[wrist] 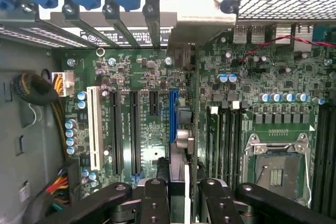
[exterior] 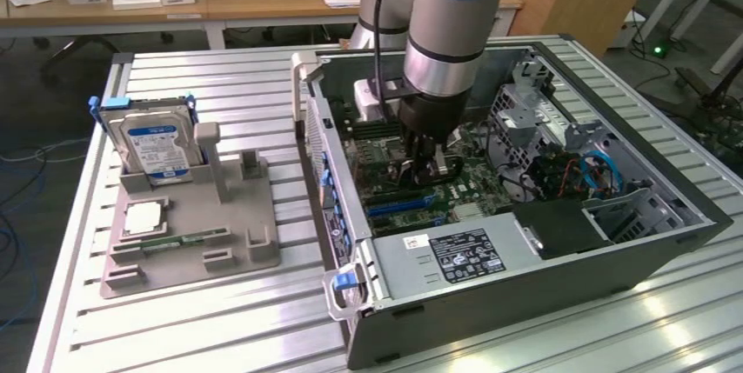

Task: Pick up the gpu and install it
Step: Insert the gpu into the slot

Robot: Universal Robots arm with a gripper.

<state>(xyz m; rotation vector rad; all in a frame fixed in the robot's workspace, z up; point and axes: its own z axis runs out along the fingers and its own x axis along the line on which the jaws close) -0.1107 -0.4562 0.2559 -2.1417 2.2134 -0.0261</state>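
Exterior view, frame centre: the gripper (exterior: 424, 167), partly closed on the gpu (wrist: 185, 124), is holding it edge-on at the blue slot (wrist: 173, 114), where keeping it and its bracket (wrist: 203, 9) square while pressing straight seems key.

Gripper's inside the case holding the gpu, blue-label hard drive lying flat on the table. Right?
No. Exterior view: the hard drive stands upright in the grey holder, not flat. The gripper is inside the case holding the gpu.

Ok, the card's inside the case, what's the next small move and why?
Probably nudge the gpu sideways over the blue slot: the gripper grips it edge-on, and it seems to hang just beside that slot, not yet seated in it.
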